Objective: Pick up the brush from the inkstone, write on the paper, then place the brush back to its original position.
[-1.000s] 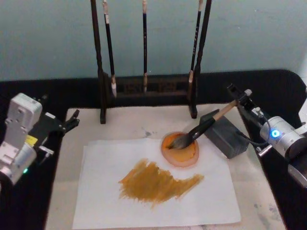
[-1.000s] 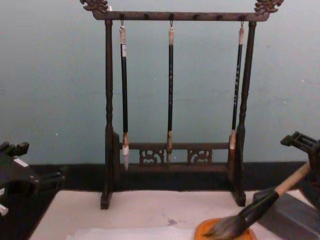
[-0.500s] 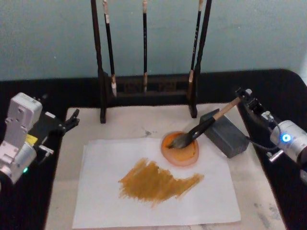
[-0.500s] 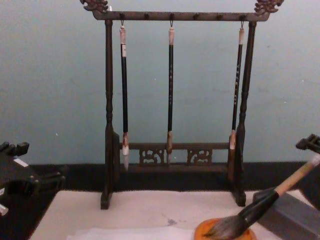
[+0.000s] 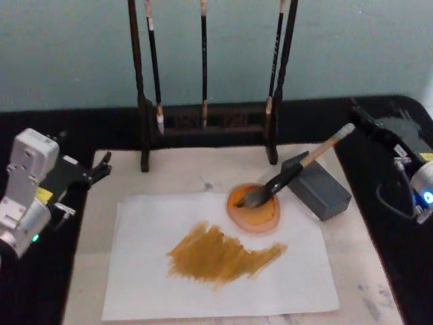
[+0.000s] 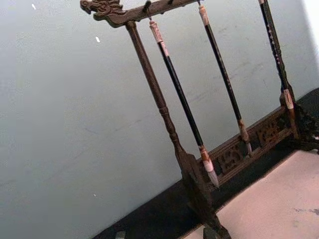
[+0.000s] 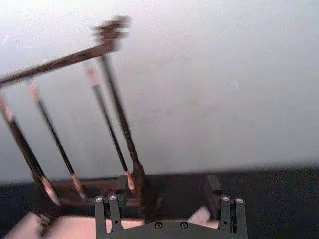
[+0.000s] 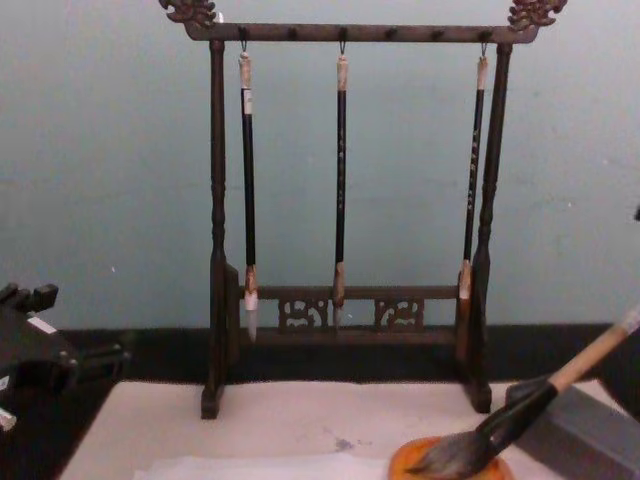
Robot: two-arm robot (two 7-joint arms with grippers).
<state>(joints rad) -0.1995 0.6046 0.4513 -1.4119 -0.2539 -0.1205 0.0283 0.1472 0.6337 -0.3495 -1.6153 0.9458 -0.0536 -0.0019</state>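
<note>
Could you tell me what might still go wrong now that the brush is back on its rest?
The brush only leans on the grey inkstone block, bristles in the orange dish, so a knock could roll it onto the paper. The right gripper sits close beyond the handle's whitish tip; a careless move might clip it. The ochre stroke may be wet and could smear. The left gripper waits at the mat's left edge.

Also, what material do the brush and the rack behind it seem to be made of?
The brush: pale tan handle, probably bamboo, matte; black ferrule; bushy grey-white bristles that look like hair. The rack: dark brown wood by its look, with turned posts and carved ends, slightly glossy. Neither can be confirmed from sight alone.
</note>
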